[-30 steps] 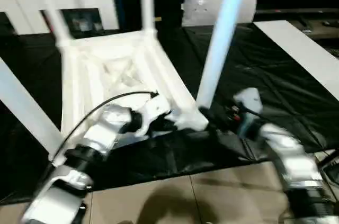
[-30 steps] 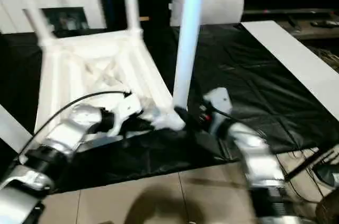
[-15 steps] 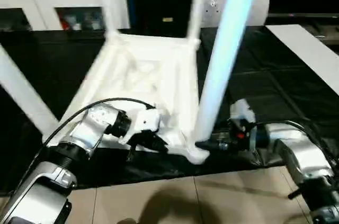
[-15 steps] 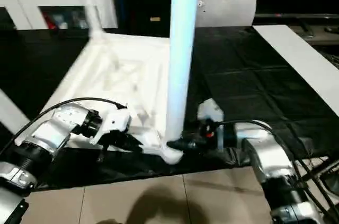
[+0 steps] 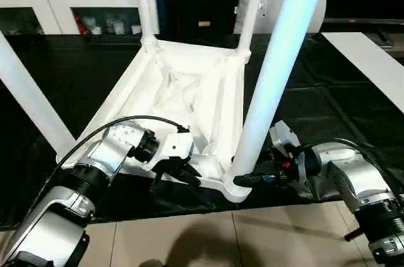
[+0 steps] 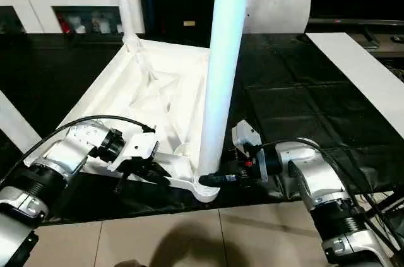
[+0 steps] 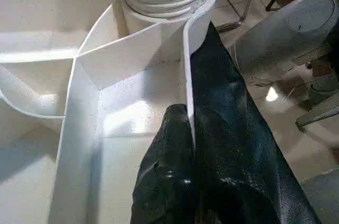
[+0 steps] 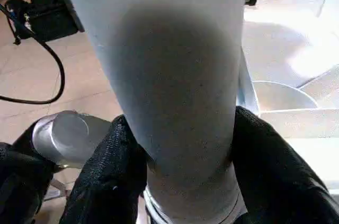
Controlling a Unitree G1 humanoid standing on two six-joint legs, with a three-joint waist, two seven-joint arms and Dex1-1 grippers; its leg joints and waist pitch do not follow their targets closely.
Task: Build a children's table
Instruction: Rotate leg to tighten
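Left eye view: upturned table top point(image 5: 183, 90) mid frame. Right end effector point(image 5: 247, 179) clamps nearest leg point(image 5: 271, 84) at socket; left end effector point(image 5: 189, 175) pinches rim wall, shut. Risk imo: rim slips w/ twisting, leg cross-threads.

Silver ribbed forearms point(image 5: 95, 172), black wrist collars, white pincer housings, looping black cable point(image 5: 126, 123)

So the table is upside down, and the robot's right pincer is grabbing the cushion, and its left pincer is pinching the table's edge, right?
Not quite. The right pincer is not on the cushion, which sits far back. The right wrist view shows its fingers on either side of the near table leg, low down by the socket. The rest is right: the table is upside down, and the left pincer pinches its edge.
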